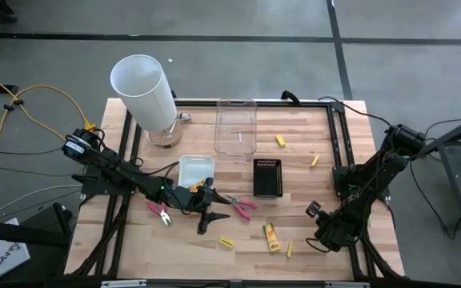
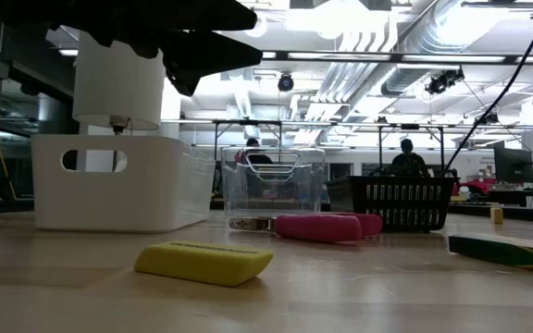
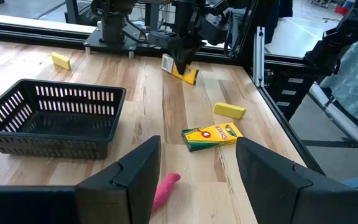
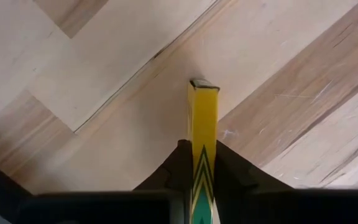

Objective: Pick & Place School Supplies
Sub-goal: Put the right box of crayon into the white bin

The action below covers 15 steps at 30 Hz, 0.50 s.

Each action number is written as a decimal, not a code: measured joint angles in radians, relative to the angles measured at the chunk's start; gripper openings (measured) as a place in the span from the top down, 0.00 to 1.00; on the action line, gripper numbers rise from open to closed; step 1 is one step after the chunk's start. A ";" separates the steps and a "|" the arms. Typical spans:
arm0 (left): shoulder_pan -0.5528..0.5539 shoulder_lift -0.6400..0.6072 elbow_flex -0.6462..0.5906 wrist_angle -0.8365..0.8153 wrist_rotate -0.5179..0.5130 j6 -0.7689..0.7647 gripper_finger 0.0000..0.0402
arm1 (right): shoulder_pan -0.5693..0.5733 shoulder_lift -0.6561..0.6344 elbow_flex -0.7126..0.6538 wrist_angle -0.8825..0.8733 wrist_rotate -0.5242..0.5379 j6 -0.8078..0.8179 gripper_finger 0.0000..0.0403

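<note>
the high view looks straight down on the whole worktop (image 1: 238, 236) from well above. the low view sits at worktop height, close to a yellow eraser (image 2: 204, 263), facing level across into the room. the left wrist view looks past its own pincer (image 3: 197, 171) across the worktop, sharing the black basket (image 3: 48, 118) and crayon box (image 3: 211, 136) with the high view. the right wrist view faces the wood from very close.

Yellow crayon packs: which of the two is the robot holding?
The pack clamped in the right gripper, at the table's right side. The other pack lies flat and free on the wood, ahead of the open left gripper.
</note>
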 joint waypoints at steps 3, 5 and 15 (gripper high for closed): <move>0.000 0.000 0.000 0.000 0.000 0.000 0.50 | 0.000 0.000 0.000 0.000 -0.001 0.000 0.93; 0.000 0.000 0.000 0.000 0.000 0.000 0.50 | 0.000 0.000 0.000 0.000 -0.001 0.000 0.92; 0.000 0.000 0.000 0.000 0.000 0.000 0.50 | 0.000 0.000 0.011 -0.001 0.003 0.000 0.94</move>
